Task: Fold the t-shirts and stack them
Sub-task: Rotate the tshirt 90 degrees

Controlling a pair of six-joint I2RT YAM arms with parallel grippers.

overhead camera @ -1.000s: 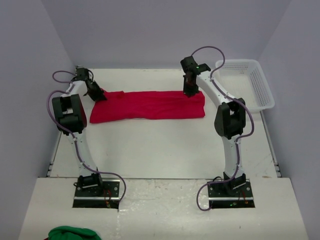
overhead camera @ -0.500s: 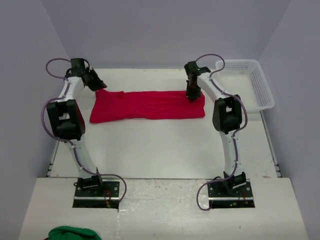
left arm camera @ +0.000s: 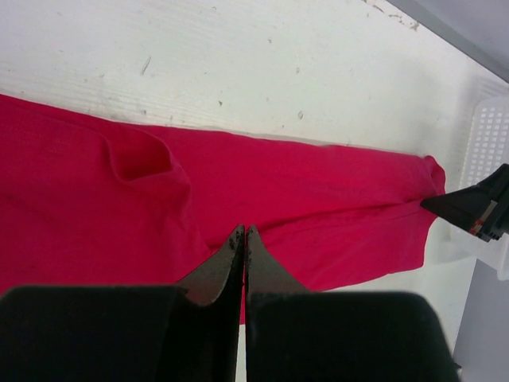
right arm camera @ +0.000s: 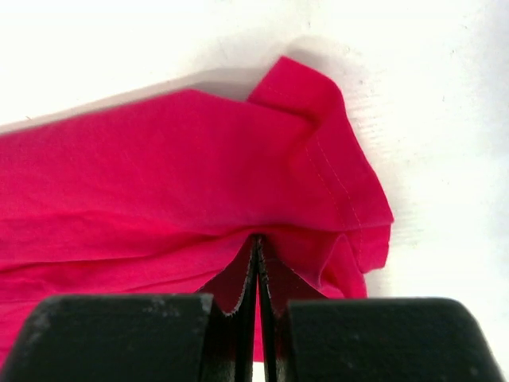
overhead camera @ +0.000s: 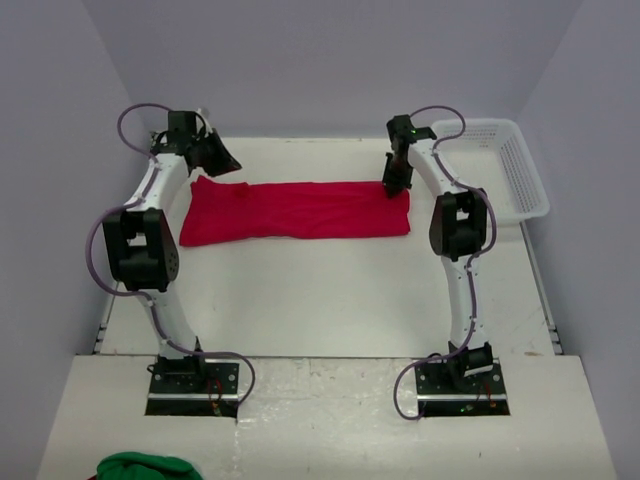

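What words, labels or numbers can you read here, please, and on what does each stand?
None can be read.
The red t-shirt is plain; the white basket shows no label.
An orange-and-white mark on the right gripper, in the left wrist view, is too small to read.

Low at centre, left gripper (left arm camera: 244, 232) with fingers pressed tip to tip over the red t-shirt (left arm camera: 318, 191), stretched long across the white table (left arm camera: 238, 64). A raised pucker at left. At far right, right gripper (left arm camera: 445, 205) at the shirt's end, beside a white mesh basket (left arm camera: 491, 135).

No readable text or labels.
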